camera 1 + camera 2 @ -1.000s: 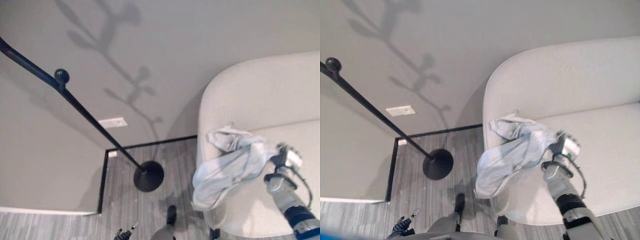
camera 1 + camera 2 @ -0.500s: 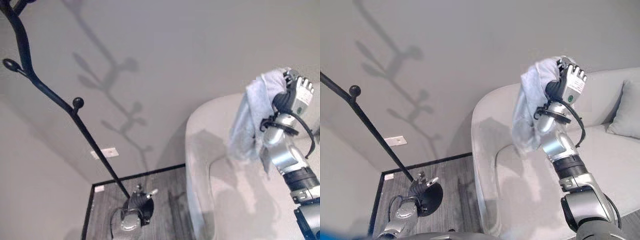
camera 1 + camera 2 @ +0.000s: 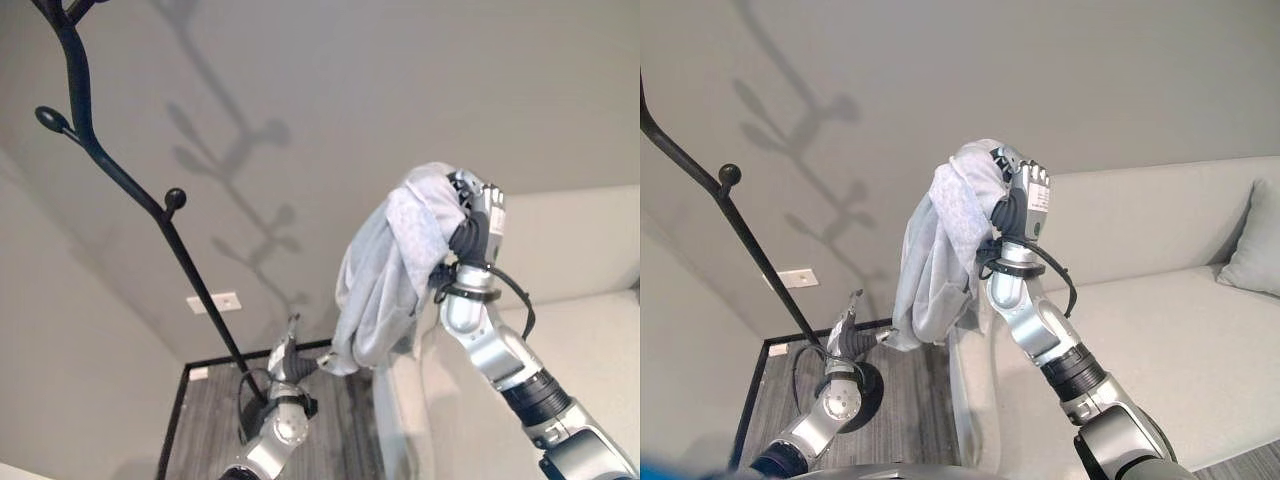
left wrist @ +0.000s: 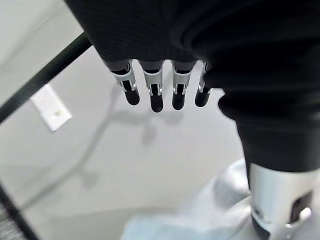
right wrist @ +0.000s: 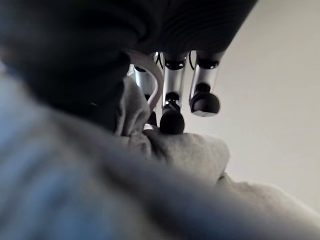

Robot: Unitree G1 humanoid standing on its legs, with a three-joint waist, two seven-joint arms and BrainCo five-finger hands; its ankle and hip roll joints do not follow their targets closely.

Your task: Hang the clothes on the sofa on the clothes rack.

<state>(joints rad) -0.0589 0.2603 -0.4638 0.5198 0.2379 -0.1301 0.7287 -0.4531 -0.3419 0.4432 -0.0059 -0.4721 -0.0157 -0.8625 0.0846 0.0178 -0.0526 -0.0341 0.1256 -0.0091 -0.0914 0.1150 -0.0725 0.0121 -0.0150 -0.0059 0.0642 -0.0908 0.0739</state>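
Note:
A pale grey-blue garment (image 3: 383, 272) hangs in a long fold from my raised right hand (image 3: 477, 216), which is shut on its top; in the right wrist view the fingers (image 5: 172, 117) curl into the cloth (image 5: 185, 150). The garment is in the air between the sofa's (image 3: 1160, 330) left end and the black clothes rack (image 3: 120, 178), apart from the rack's knobbed branches. Low down, my left hand (image 3: 290, 352) is open with straight fingers (image 4: 152, 95), its fingertips close beside the garment's lower hem (image 3: 898, 338).
The rack's slanted pole (image 3: 750, 250) runs down to a round base on the grey plank floor (image 3: 210, 430) by the wall. A white wall plate (image 3: 213, 302) sits behind it. A grey cushion (image 3: 1252, 250) lies at the sofa's right end.
My right hand has lifted the garment off the sofa and carried it left towards the rack. My left hand has risen to the garment's hem. The camera has tilted upward.

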